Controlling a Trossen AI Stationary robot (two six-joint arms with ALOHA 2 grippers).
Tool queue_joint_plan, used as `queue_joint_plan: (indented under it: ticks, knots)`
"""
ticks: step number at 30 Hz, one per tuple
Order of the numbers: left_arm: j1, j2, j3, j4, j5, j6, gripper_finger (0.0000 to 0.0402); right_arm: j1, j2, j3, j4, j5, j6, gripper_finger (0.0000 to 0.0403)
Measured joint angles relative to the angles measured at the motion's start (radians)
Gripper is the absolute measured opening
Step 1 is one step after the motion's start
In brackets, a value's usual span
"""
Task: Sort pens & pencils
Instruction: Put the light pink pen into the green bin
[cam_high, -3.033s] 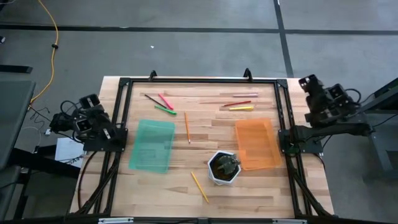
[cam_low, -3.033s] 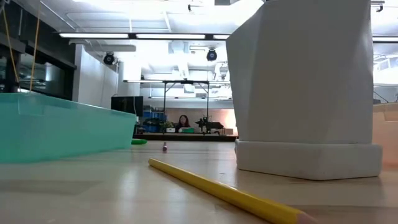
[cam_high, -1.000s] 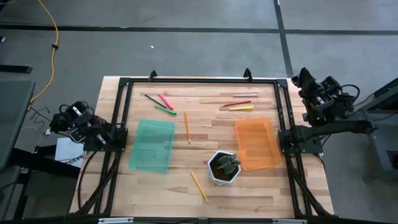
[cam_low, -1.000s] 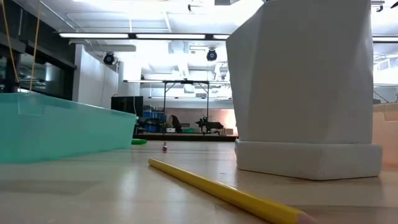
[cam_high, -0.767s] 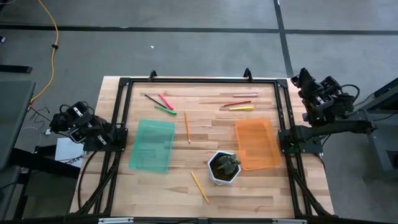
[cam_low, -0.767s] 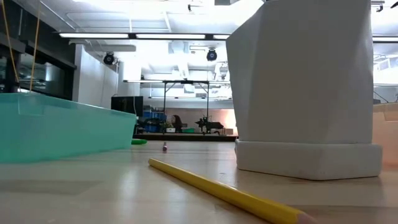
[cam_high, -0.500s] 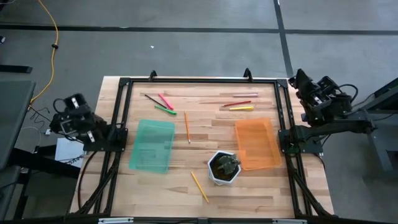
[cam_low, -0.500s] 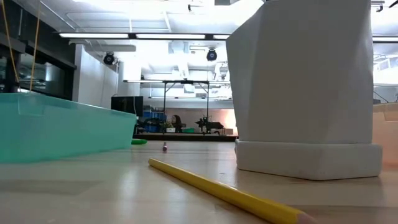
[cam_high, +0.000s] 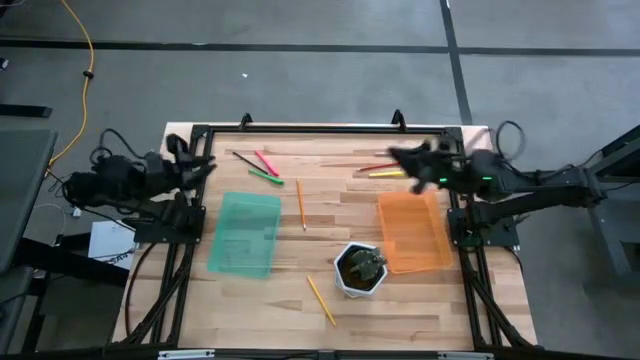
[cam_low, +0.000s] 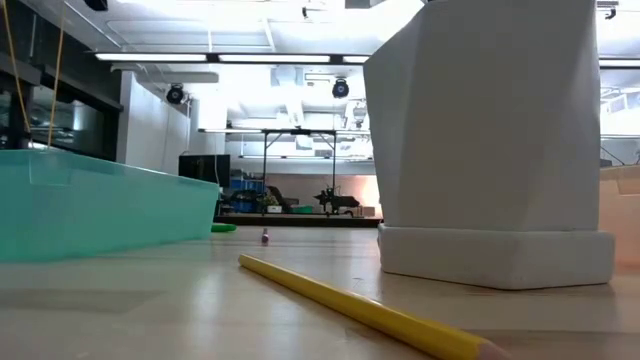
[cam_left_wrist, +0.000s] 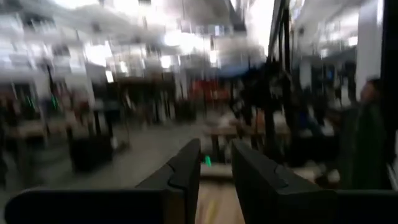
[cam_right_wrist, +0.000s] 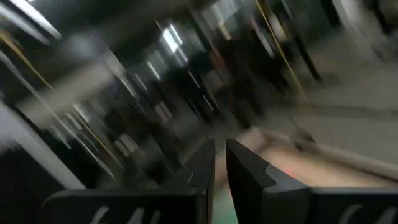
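Both wrist views are smeared, but the room, its lights and the table top can still be made out past the dark fingers (cam_left_wrist: 186, 171). In the low view a white pot (cam_low: 490, 140) fills the right side and is cut off at the top edge (it hides the table behind it). The yellow pencil (cam_low: 360, 310) runs off the bottom edge there. The green tray (cam_low: 100, 205) is clipped at the left edge.

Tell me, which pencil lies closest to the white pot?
The yellow pencil, lying alone just below-left of the white pot; the orange pencil lies farther up the table.
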Motion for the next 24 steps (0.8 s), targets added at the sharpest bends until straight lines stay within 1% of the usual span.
queue_joint_plan:
  ticks: [2, 4, 10, 12, 14, 16, 18, 20, 22, 24]
  knots:
    - [0.000, 0.040, 0.020, -0.071, -0.004, -0.078, 0.0078, -0.003, 0.081, 0.085, -0.151, 0.001, 0.005, 0.0032]
    - [0.000, 0.080, 0.024, -0.110, -0.022, -0.146, 0.0078, -0.012, 0.162, 0.172, -0.249, -0.002, -0.022, 0.0032]
    - [0.000, 0.207, 0.024, -0.169, -0.071, -0.273, 0.0078, -0.055, 0.388, 0.427, -0.534, -0.005, -0.234, 0.0032]
    - [0.001, 0.250, 0.024, -0.174, -0.079, -0.295, 0.0078, -0.078, 0.454, 0.507, -0.663, -0.005, -0.273, 0.0032]
    - [0.001, 0.288, 0.024, -0.173, -0.081, -0.298, 0.0078, -0.114, 0.523, 0.582, -0.827, -0.007, -0.244, 0.0032]
    - [0.001, 0.321, 0.024, -0.173, -0.081, -0.305, 0.0078, -0.160, 0.588, 0.647, -1.001, -0.017, -0.178, 0.0032]
    - [0.001, 0.345, 0.024, -0.173, -0.083, -0.316, 0.0078, -0.211, 0.646, 0.693, -1.154, -0.048, -0.117, 0.0033]
    - [0.001, 0.365, 0.024, -0.174, -0.107, -0.331, 0.0078, -0.258, 0.692, 0.707, -1.240, -0.097, -0.096, 0.0037]
    - [0.002, 0.380, 0.024, -0.190, -0.124, -0.349, 0.0078, -0.297, 0.723, 0.698, -1.260, -0.147, -0.120, 0.0049]
    - [0.020, 0.391, 0.024, -0.219, -0.129, -0.372, 0.0078, -0.335, 0.744, 0.677, -1.250, -0.204, -0.163, 0.0068]
